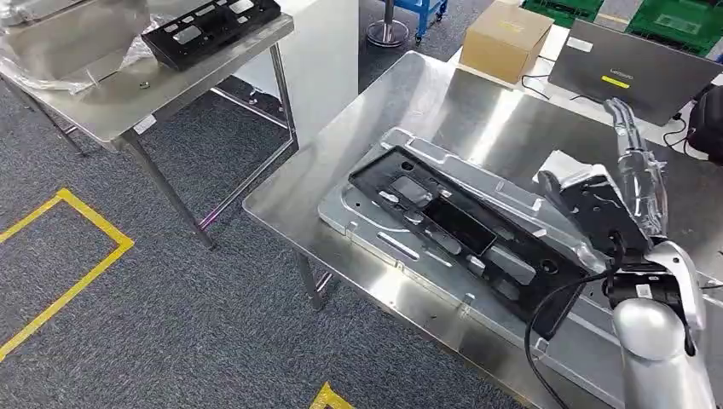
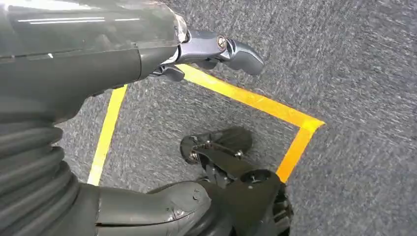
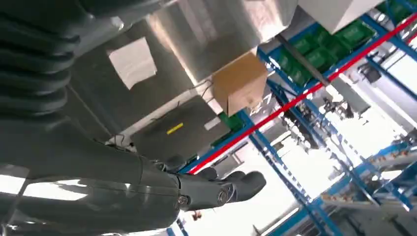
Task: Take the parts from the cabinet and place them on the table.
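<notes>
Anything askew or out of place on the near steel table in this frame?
The black frame part lies diagonally on the silver panel, its near end inside the panel's edge. The panel itself sits roughly parallel to the table edge. The right hand is raised, holding nothing.

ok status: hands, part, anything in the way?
Right hand open above table, holding nothing. Left hand empty, hanging over floor. Black part flat on silver panel. Nothing blocking.

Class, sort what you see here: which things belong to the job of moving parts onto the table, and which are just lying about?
Belongs to the job:
black plastic frame part
silver stamped metal panel beneath it
steel table
right hand

Just lying about:
brown cardboard box
grey laptop
white paper sheet
</notes>
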You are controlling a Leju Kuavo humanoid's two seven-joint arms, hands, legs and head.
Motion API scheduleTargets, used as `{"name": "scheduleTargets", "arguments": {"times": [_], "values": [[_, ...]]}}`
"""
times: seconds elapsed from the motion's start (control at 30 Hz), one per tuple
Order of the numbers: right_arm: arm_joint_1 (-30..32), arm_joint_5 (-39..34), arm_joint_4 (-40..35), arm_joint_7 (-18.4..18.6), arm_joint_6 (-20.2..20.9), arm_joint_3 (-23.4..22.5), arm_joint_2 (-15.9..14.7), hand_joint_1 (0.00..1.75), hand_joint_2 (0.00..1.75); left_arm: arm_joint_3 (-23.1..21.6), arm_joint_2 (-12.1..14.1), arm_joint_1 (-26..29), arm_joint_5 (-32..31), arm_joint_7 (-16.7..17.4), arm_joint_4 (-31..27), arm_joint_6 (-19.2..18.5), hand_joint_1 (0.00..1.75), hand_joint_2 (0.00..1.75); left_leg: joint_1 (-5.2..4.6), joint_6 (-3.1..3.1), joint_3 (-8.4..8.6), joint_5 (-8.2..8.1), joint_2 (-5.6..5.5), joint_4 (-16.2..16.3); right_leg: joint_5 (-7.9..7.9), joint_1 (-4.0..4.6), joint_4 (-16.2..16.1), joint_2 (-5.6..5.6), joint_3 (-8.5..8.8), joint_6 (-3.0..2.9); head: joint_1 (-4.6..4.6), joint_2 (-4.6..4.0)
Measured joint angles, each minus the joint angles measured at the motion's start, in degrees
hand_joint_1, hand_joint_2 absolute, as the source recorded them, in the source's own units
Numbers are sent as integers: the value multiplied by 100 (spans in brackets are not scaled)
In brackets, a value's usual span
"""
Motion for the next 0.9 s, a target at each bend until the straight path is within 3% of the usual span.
{"name": "scheduleTargets", "arguments": {"times": [0.33, 0.37, 0.47, 0.6, 0.9], "values": [[261, -232, -216, -122, -201, -162, -35, 0, 0, 2, 0, -28, -50, 0, 0, -39, 0, 175, 1, -1, 2, 2, 5, 2, 2, -1, 3, 6, -1, -3, 0, 0], [261, -251, -244, -114, -201, -166, -44, 0, 0, 2, 0, -39, -50, 0, 0, -39, 0, 0, 2, -1, 2, 2, 6, 2, 2, -1, 3, 7, 0, -3, -2, 0], [392, -468, -354, -265, -284, -221, -41, 0, 0, 22, -2, -56, 26, 0, 0, -24, 0, 0, 2, -1, 7, 3, 3, 2, 1, 3, 1, -3, 3, -4, -2, 0], [1110, -525, -713, -691, -468, -290, 109, 0, 0, 92, -42, 17, 112, 0, 0, -26, 0, 0, 3, -3, 1, 0, -9, -1, -7, 6, 3, -14, 3, -14, -2, 0], [1485, -544, -929, -760, -509, -428, 238, 0, 0, 175, -66, 18, 124, 0, 0, -31, 0, 0, 3, -5, 5, 0, -3, -1, -6, 6, 3, -3, 4, -14, 0, 0]]}}
